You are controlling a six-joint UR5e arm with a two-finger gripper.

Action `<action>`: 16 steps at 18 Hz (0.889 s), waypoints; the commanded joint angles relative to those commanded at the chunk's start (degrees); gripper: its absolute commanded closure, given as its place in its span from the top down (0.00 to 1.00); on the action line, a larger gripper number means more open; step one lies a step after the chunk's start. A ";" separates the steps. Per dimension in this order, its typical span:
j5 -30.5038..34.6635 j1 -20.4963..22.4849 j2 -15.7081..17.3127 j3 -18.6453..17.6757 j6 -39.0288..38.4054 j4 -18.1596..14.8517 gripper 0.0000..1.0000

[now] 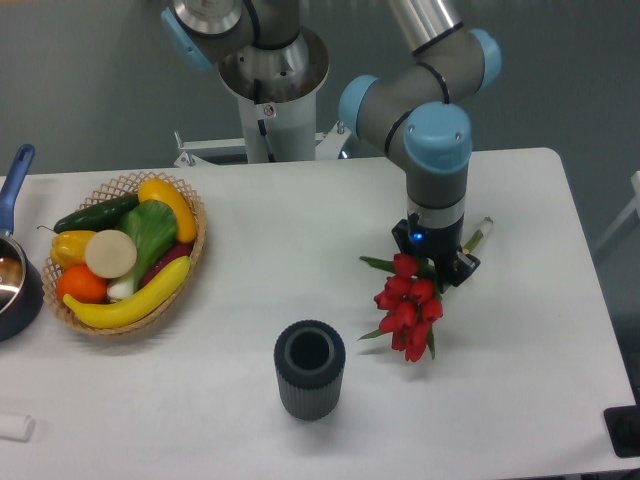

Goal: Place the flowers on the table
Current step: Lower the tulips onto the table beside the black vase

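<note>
The flowers (408,302), a bunch of red tulip buds with green leaves, hang low over the right half of the white table (300,215). The buds point toward the front edge. The pale stems run back under the gripper, and their tips stick out at its far right. My gripper (447,264) points straight down over the stems and is shut on them, just behind the buds. The wrist hides most of the fingers. I cannot tell whether the buds touch the tabletop.
A dark ribbed cylindrical vase (310,368) stands upright front centre, left of the flowers. A wicker basket (190,262) of produce sits at the left, with a blue-handled pot (14,285) to the left of it. A small white object (14,427) lies at the front left corner.
</note>
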 joint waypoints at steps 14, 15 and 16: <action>-0.35 -0.97 3.15 0.26 0.09 -0.18 1.00; -0.09 -0.97 4.29 0.17 0.09 -0.26 1.00; -0.09 -0.88 5.69 0.17 0.09 -0.52 1.00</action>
